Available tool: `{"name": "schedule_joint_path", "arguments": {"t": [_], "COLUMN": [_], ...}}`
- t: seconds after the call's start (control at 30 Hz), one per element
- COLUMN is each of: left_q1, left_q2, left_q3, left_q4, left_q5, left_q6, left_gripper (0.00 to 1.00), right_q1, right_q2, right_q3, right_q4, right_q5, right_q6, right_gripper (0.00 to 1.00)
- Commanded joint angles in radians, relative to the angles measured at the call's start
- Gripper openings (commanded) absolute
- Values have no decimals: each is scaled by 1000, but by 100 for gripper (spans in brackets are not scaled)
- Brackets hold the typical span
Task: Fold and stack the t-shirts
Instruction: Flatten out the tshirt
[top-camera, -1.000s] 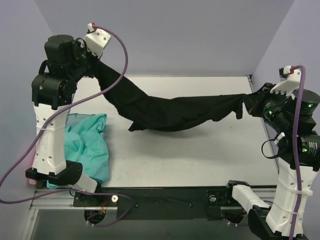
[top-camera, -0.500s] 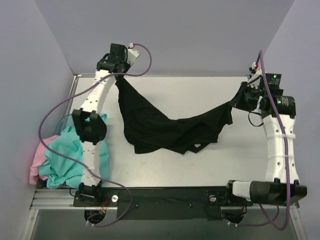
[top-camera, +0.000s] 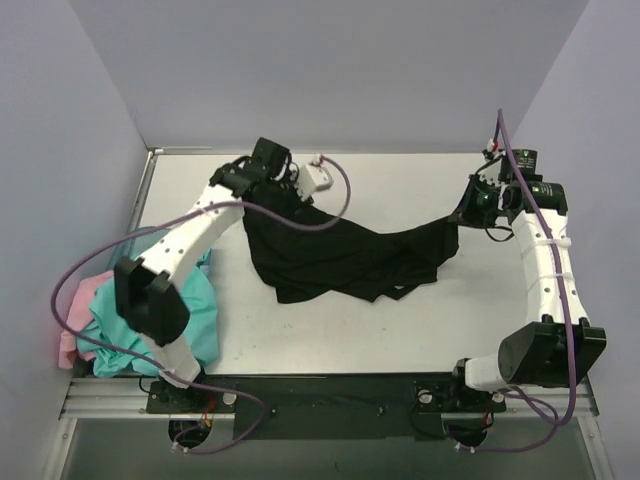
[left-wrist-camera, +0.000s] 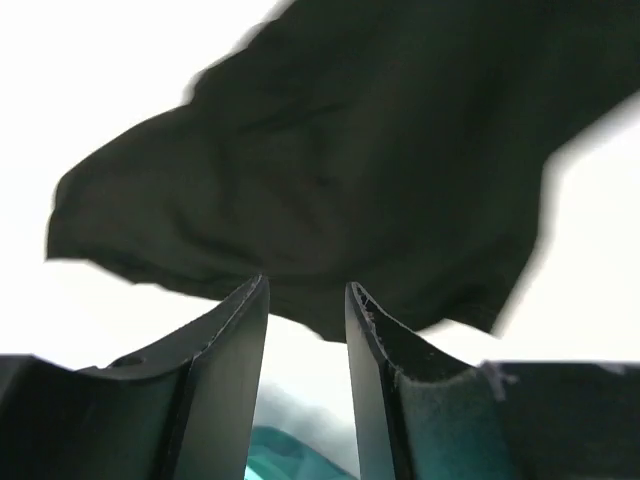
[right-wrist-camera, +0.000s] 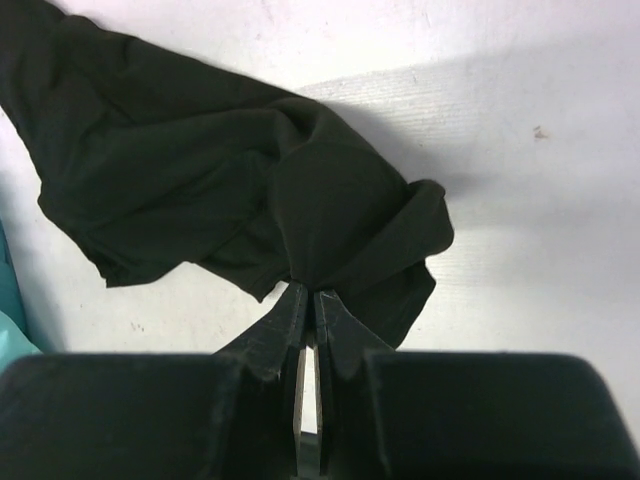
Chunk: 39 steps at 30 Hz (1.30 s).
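Black t-shirt (top-camera: 340, 255) just beyond spread left claw (left-wrist-camera: 306, 285), one corner in tight pinch of right claw (right-wrist-camera: 305, 292).

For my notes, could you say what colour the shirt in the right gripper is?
Black t-shirt; right wrist view.

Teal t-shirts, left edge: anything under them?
A pink t-shirt pokes out from under the teal t-shirts on the left. How far it runs beneath is covered, and the left arm hides part of the heap.
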Motion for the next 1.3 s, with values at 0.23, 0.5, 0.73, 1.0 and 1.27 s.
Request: {"name": "schedule_joint_path", "arguments": {"t": [0.23, 0.5, 0.73, 1.0, 1.27], "left_q1": [-196, -199, -194, -186, 117], "left_q2": [-232, -125, -102, -151, -271], "left_q3": [-593, -660, -683, -663, -95], "left_q4": [162, 259, 307, 261, -38], "left_q5": [103, 83, -17, -127, -55], "left_q6": [150, 89, 101, 129, 43], "left_gripper": [56, 56, 53, 1, 0], "right_q1": [-7, -7, -7, -42, -211], "right_q2": [-33, -56, -76, -86, -94], "right_q3": [-58, -110, -124, -89, 178], "right_q4": [25, 35, 44, 44, 51], "right_q5": [-30, -23, -29, -38, -104], "right_q6": [8, 5, -3, 8, 103], "right_gripper": [0, 0, 0, 0, 0]}}
